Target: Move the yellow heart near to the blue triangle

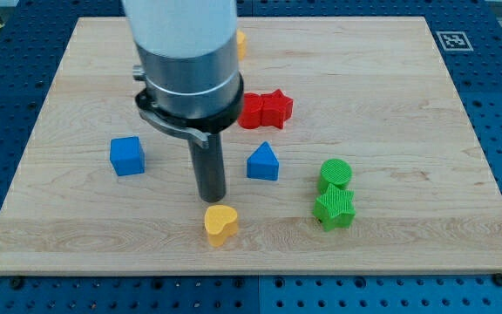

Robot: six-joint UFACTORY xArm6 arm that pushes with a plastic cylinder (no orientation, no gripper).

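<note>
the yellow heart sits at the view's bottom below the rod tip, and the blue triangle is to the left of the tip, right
Not quite. In the camera view the blue triangle lies to the view's right of my tip, not left. The yellow heart does sit just below my tip.

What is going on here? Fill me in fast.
My arm is working on sliding the yellow heart toward the blue triangle. My tip sits just above the heart toward the view's top, close to it; contact is unclear. The triangle lies up and to the view's right of the heart, with a gap between them. A blue cube, red blocks and green blocks lie nearby.
</note>
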